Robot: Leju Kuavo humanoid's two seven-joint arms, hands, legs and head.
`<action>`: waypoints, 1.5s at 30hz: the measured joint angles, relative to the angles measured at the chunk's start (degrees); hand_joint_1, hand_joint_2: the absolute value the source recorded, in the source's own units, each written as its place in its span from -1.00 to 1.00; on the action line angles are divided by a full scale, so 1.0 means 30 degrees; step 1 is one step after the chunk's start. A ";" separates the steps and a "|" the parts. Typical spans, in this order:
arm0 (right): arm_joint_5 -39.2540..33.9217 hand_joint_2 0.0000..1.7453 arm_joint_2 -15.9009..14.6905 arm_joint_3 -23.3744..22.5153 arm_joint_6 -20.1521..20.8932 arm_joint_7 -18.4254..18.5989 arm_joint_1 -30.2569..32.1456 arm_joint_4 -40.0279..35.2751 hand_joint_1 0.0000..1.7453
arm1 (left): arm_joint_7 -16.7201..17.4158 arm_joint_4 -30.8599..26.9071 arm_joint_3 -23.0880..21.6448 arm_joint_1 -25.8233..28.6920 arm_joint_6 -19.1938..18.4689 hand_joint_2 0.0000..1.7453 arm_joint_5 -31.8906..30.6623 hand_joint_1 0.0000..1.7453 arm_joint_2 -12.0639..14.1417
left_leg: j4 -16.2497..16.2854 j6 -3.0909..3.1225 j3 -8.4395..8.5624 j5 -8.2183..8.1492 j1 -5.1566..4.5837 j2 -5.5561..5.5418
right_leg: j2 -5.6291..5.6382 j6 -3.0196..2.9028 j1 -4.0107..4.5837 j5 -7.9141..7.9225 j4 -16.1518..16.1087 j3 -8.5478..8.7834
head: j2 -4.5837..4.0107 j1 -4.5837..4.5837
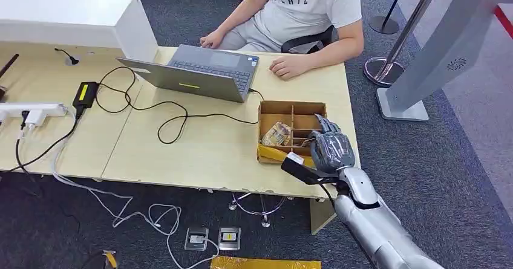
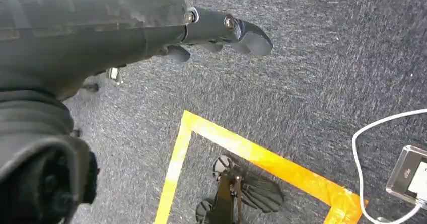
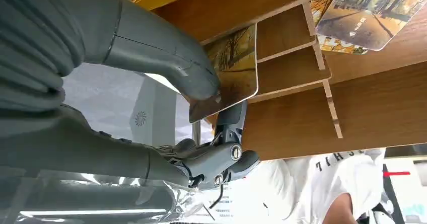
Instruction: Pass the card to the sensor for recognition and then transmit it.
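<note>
My right hand (image 1: 330, 149) is over the near right corner of a wooden divided box (image 1: 291, 108) on the table's right end. In the right wrist view its thumb (image 3: 161, 53) and a dark finger (image 3: 230, 121) pinch a card (image 3: 235, 65) printed with autumn trees, held just at the box's partitions. More such cards (image 3: 363, 11) lie in another compartment, and they show as a small stack (image 1: 276, 134) in the head view. A tall white kiosk (image 1: 448, 54) stands on the floor to the right of the table. My left hand (image 2: 100, 32) hangs over grey carpet, fingers extended, holding nothing.
A person in a white shirt (image 1: 310, 3) sits at the table's far side with hands by a grey laptop (image 1: 205, 72). Black cables (image 1: 163, 115) and a white power strip (image 1: 33, 109) lie on the left. A stanchion base (image 1: 382, 69) and floor sockets (image 1: 213, 239) are nearby.
</note>
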 joint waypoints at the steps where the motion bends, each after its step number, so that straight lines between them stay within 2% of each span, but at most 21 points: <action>1: 0.0000 1.00 0.0000 0.0000 0.0007 0.0007 0.0000 0.0000 1.00 | 0.0000 0.0000 -0.0007 -0.0001 0.0014 -1.00 0.0029 -1.00 0.0000 | 0.0000 0.0000 0.0001 0.0000 0.0000 0.0000 | 0.0000 0.0000 0.0000 0.0000 0.0000 0.0000 | 0.0000 0.0000; 20: -0.0314 1.00 0.0000 0.0000 -0.0088 -0.0365 0.0019 0.0000 1.00 | -0.0007 0.0000 -0.0022 0.0001 0.0036 -1.00 0.0240 -1.00 0.0007 | 0.0000 0.0000 0.0002 0.0000 0.0000 0.0000 | 0.0001 0.0000 0.0000 0.0000 0.0001 0.0002 | 0.0007 0.0000; 21: -0.0357 1.00 0.0000 0.0000 -0.0131 -0.0438 0.0026 0.0000 0.78 | -0.0007 0.0000 -0.0022 0.0001 0.0044 -1.00 0.0254 -1.00 0.0007 | 0.0000 0.0000 0.0002 0.0000 0.0000 0.0000 | 0.0001 0.0000 0.0000 0.0000 0.0000 0.0002 | 0.0000 0.0000; 22: -0.0372 1.00 0.0000 0.0000 -0.0153 -0.0496 0.0032 0.0000 0.72 | -0.0007 0.0000 -0.0022 0.0002 0.0044 -1.00 0.0262 -1.00 0.0007 | 0.0000 0.0000 0.0001 0.0000 0.0000 0.0000 | 0.0000 0.0000 0.0000 0.0000 0.0000 0.0002 | 0.0000 0.0000; 23: -0.0386 1.00 0.0015 0.0007 -0.0175 -0.0517 0.0034 0.0007 0.80 | -0.0007 0.0000 -0.0022 0.0002 0.0044 -1.00 0.0277 -1.00 0.0007 | 0.0000 0.0000 0.0001 0.0000 0.0000 0.0000 | 0.0001 0.0000 0.0000 0.0000 0.0000 0.0002 | 0.0000 0.0000; 24: -0.0386 1.00 0.0015 0.0007 -0.0204 -0.0539 0.0034 0.0007 1.00 | -0.0007 0.0000 -0.0022 0.0001 0.0044 -1.00 0.0291 -1.00 0.0007 | 0.0000 0.0000 0.0001 0.0000 0.0000 0.0000 | 0.0001 0.0000 0.0000 0.0000 0.0001 0.0002 | 0.0007 0.0000; 31: -0.0816 1.00 0.0299 0.0058 -0.1398 -0.1180 0.0055 0.0356 1.00 | -0.0036 0.0000 -0.0022 -0.0004 0.0051 -1.00 0.0298 -1.00 0.0007 | -0.0001 0.0000 0.0000 0.0000 0.0000 0.0000 | 0.0002 0.0000 0.0000 0.0000 0.0001 0.0002 | 0.0000 0.0000; 45: -0.0678 1.00 0.1770 0.0517 -0.1982 -0.1581 -0.0495 0.2564 1.00 | -0.0036 0.0000 -0.0175 -0.0050 0.0299 -1.00 0.0276 -1.00 -0.0007 | -0.0002 -0.0002 0.0054 0.0001 0.0010 0.0017 | 0.0006 -0.0002 0.0012 -0.0001 0.0001 0.0041 | 0.0000 0.0000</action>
